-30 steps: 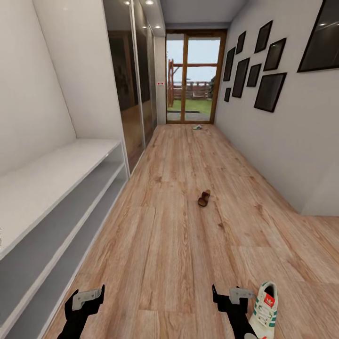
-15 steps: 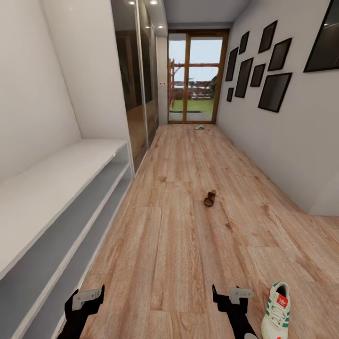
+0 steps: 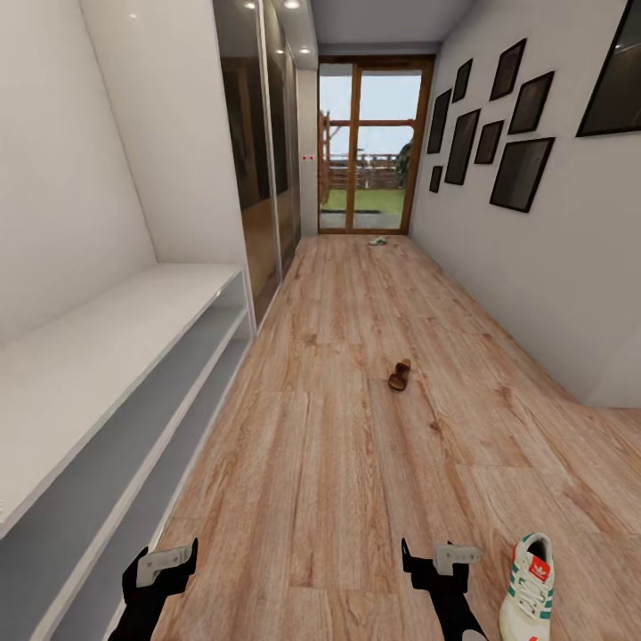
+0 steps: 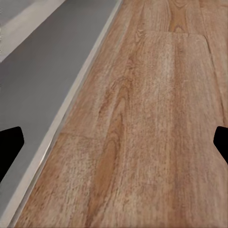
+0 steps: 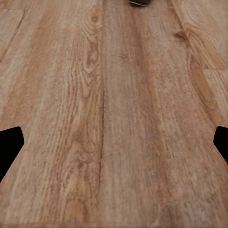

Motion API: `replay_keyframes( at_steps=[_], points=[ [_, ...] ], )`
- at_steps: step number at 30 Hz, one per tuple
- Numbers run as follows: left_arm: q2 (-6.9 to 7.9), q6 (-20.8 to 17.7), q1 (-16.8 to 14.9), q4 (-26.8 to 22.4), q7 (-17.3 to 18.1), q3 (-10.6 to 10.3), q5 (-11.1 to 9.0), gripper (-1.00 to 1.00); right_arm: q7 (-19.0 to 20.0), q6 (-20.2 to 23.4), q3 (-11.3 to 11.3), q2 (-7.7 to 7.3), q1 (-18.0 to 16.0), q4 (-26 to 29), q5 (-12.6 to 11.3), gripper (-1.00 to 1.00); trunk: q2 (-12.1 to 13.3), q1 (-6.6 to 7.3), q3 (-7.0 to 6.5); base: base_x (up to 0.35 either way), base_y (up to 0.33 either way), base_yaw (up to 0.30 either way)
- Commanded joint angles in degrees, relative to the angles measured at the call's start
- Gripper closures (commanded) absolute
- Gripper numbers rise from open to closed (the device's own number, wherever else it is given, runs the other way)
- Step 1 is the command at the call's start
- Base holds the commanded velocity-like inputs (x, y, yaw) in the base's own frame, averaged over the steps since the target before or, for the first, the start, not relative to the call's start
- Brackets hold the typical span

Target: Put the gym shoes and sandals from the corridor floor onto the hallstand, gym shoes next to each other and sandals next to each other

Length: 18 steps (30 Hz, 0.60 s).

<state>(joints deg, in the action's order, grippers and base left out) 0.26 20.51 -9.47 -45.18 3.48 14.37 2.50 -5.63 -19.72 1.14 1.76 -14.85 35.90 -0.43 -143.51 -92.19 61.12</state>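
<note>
One gym shoe [image 3: 527, 588], white with green stripes and a red tongue label, lies on the corridor floor [image 3: 338, 463] just right of my right gripper [image 3: 432, 554]. A small white shape by the far glass door looks like another gym shoe [image 3: 377, 240]. A brown sandal [image 3: 400, 375] lies mid-corridor, and the right wrist view catches its edge [image 5: 140, 2]. The hallstand [image 3: 107, 338] runs along the left wall, its grey tier [image 4: 42, 71] beside my left gripper [image 3: 165, 556]. Both grippers hang low over the planks, open and holding nothing, as the left wrist view [image 4: 114, 145] and the right wrist view [image 5: 114, 145] confirm.
Dark mirrored wardrobe doors [image 3: 263, 160] continue the left wall past the hallstand. Black picture frames [image 3: 499, 116] hang on the right wall, which steps back at the lower right. A glass door [image 3: 369, 142] closes the far end.
The whole view has shifted, so the camera moved: the near gym shoe and the sandal now sit further right in the picture. Both grippers keep their pose, still open.
</note>
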Motion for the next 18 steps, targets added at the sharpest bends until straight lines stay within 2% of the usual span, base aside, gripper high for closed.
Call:
replay_keyframes(
  at_steps=[1, 9, 18],
  points=[
    [0.00, -0.01, -0.01, 0.00, 0.01, 0.01, 0.01, -1.00, 0.00, -0.01, 0.00, 0.00, 0.00, -0.01, 0.02, -1.00, 0.00, 0.00, 0.00, 0.000, 0.014, 0.000],
    [0.00, -0.02, 0.01, 0.00, 0.02, 0.03, 0.00, -1.00, -0.01, 0.00, 0.00, 0.00, 0.00, -0.02, 0.00, -1.00, 0.00, 0.00, 0.00, 0.086, 0.009, 0.000],
    [0.00, -0.03, -0.01, 0.00, 0.03, 0.08, -0.03, -1.00, 0.00, -0.03, 0.00, 0.00, 0.00, -0.06, 0.00, -1.00, 0.00, 0.00, 0.00, 0.238, 0.003, 0.000]
  ],
)
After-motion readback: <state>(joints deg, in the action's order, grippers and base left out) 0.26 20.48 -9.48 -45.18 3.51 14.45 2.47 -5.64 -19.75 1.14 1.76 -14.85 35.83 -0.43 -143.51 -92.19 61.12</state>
